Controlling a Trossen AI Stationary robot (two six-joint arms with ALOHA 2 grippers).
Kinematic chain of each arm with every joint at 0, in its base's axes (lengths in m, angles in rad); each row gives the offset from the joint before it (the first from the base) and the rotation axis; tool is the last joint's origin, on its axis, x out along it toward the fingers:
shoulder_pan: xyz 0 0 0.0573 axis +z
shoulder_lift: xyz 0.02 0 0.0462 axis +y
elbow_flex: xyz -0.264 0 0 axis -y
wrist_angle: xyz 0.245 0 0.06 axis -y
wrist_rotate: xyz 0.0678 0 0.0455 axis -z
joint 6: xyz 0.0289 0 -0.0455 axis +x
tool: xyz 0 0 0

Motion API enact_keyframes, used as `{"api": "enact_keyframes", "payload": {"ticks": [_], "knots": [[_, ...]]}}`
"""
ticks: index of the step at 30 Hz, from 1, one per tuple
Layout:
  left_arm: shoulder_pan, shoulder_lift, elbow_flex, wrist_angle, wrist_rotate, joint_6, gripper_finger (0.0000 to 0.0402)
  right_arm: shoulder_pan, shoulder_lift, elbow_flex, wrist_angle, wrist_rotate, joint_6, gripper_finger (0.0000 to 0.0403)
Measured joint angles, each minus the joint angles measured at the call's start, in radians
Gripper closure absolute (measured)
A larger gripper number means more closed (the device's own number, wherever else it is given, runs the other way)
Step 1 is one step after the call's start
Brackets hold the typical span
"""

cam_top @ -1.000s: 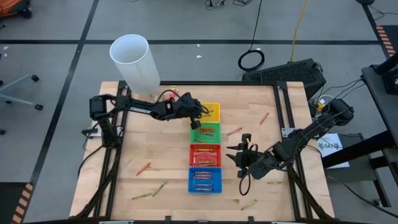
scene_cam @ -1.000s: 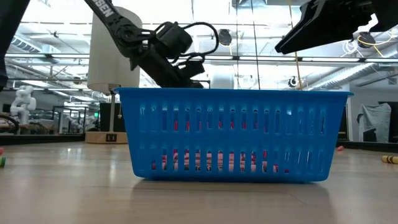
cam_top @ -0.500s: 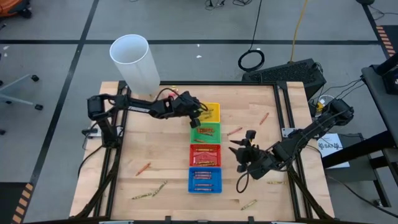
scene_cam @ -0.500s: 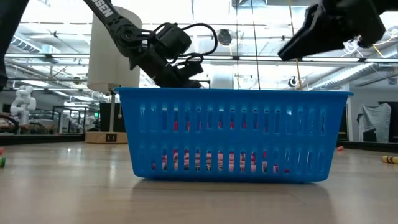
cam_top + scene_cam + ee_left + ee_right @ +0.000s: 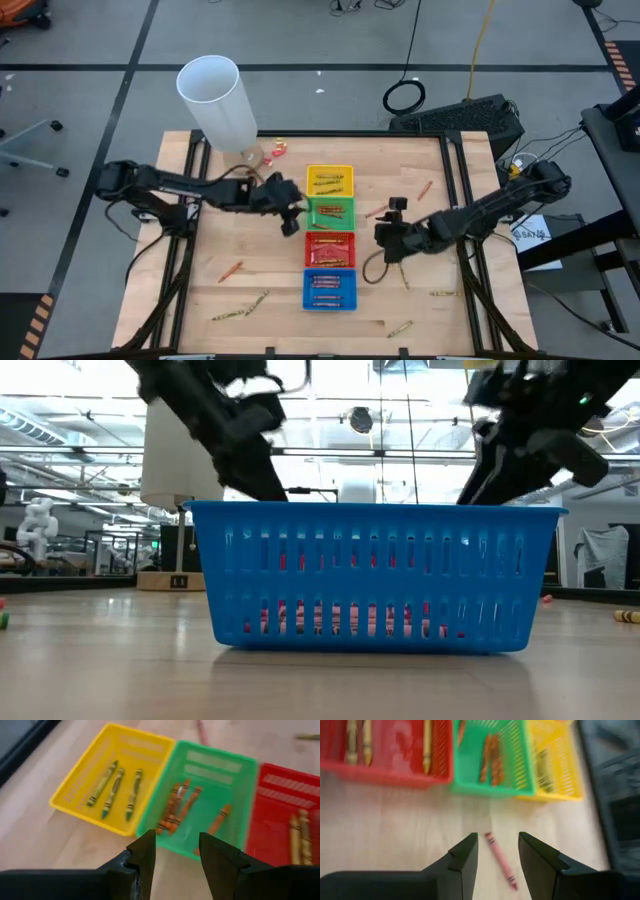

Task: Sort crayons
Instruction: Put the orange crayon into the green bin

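Note:
Four trays stand in a column at the table's middle: yellow (image 5: 329, 181), green (image 5: 330, 212), red (image 5: 330, 248) and blue (image 5: 329, 288), each with crayons lying inside. Loose crayons lie on the wood, among them a reddish one (image 5: 377, 211) right of the green tray, seen as the pink-red crayon (image 5: 500, 860). My left gripper (image 5: 293, 215) hovers open at the green tray's left edge; the left wrist view shows the gripper (image 5: 176, 852) with nothing in it. My right gripper (image 5: 385, 233) hangs open above the table right of the red tray, and in its wrist view the gripper (image 5: 497, 845) is over that loose crayon.
A tall white cylinder (image 5: 215, 100) stands at the far left corner, small red and yellow bits (image 5: 278, 146) by its base. More loose crayons lie near left (image 5: 231, 270), (image 5: 228, 315), near right (image 5: 444, 293), (image 5: 400, 327) and far right (image 5: 425, 189). The blue tray (image 5: 375, 575) fills the low view.
My left gripper has drawn back from over the yellow and green trays, toward the table's left and near edges, and risen. My right gripper has gone a little toward the far edge and tipped farther down, now pointing at the trays.

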Motion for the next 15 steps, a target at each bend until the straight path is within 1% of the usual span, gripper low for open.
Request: {"api": "enact_keyframes", "payload": {"ticks": [2,5,8,12,14,15], "knots": [[-0.054,-0.033,-0.023,0.0,-0.045,-0.017,0.0252,-0.049,0.0,0.0,-0.011,-0.094,-0.027,0.0277],[-0.126,-0.062,-0.056,-0.01,-0.1,-0.042,0.0252,-0.106,0.0,0.0,-0.038,-0.171,-0.046,0.0277],[-0.187,-0.07,-0.086,0.007,-0.145,-0.051,0.0252,-0.154,-0.001,0.0,-0.125,-0.203,-0.023,0.0277],[-0.247,-0.065,-0.111,-0.001,-0.158,-0.096,0.0252,-0.251,-0.001,0.0,-0.273,-0.206,0.095,0.0277],[-0.273,-0.058,-0.111,0.006,-0.175,-0.103,0.0252,-0.298,-0.001,0.0,-0.321,-0.223,0.107,0.0277],[-0.285,-0.057,-0.111,0.005,-0.185,-0.102,0.0252,-0.318,-0.001,0.0,-0.34,-0.243,0.085,0.0277]]}}
